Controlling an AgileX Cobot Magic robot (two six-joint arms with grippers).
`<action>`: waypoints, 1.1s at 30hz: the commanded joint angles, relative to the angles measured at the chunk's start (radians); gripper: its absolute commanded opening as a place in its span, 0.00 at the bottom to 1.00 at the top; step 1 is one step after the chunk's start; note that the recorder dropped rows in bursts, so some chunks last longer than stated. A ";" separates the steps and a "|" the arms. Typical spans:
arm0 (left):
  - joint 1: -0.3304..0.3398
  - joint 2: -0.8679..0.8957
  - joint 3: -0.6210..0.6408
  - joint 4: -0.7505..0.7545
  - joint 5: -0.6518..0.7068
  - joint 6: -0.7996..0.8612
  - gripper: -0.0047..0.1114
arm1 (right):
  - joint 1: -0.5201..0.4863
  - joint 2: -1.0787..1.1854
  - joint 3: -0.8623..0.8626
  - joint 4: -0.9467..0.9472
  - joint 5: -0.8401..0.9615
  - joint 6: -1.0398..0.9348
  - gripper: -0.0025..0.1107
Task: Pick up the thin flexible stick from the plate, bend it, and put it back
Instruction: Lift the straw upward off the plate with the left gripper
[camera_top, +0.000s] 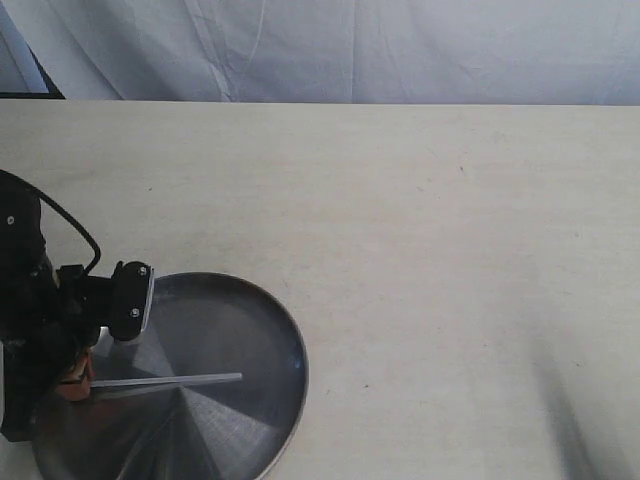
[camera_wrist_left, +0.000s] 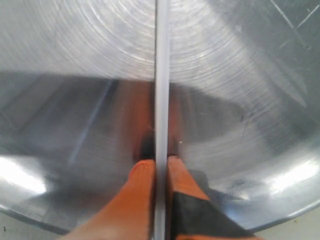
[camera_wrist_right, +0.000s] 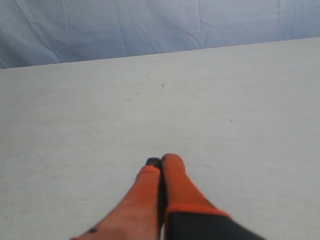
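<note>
Metal fills the left wrist view: we see the round shiny stainless-steel plate (camera_wrist_left: 75, 50) spread beneath the left gripper (camera_wrist_left: 161, 162), whose orange fingers (camera_wrist_left: 142, 175) are pinched narrowly onto the thin translucent whitish plastic stick (camera_wrist_left: 161, 75). The stick runs straight out from between the fingertips across the plate's brushed floor.

In the exterior view the plate (camera_top: 270, 330) sits at about 7 o'clock on the pale beige table (camera_top: 450, 250), its lower edge cut off by the frame. The black left arm (camera_top: 25, 330) comes in from the plate's 9 o'clock side, and the left gripper (camera_top: 80, 378) holds the stick (camera_top: 170, 380) by its end near that rim. From there the stick points toward 3 o'clock, nearly level, its free end reaching just past the plate's centre and short of the far rim. A dim streak lies right beneath it on the steel, perhaps its reflection or shadow; we cannot tell whether the stick rests on the plate or hangs just above it.

We find the right gripper (camera_wrist_right: 161, 161) only in the right wrist view. Its orange fingers (camera_wrist_right: 172, 175) are pressed together with nothing between them, over the bare table (camera_wrist_right: 150, 100). A wrinkled pale blue cloth (camera_wrist_right: 125, 25) hangs behind the table's far edge; in the exterior view this cloth (camera_top: 400, 50) lies at 12 o'clock.
</note>
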 joint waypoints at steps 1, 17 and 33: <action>-0.039 -0.004 -0.001 -0.007 0.006 -0.001 0.04 | -0.005 -0.007 0.005 0.001 -0.012 -0.001 0.02; -0.072 -0.144 -0.039 -0.227 0.001 -0.133 0.04 | -0.005 -0.007 0.005 0.001 -0.009 -0.001 0.02; -0.072 -0.271 -0.039 -1.060 0.130 0.147 0.04 | -0.005 -0.007 0.005 -0.063 -0.046 -0.001 0.02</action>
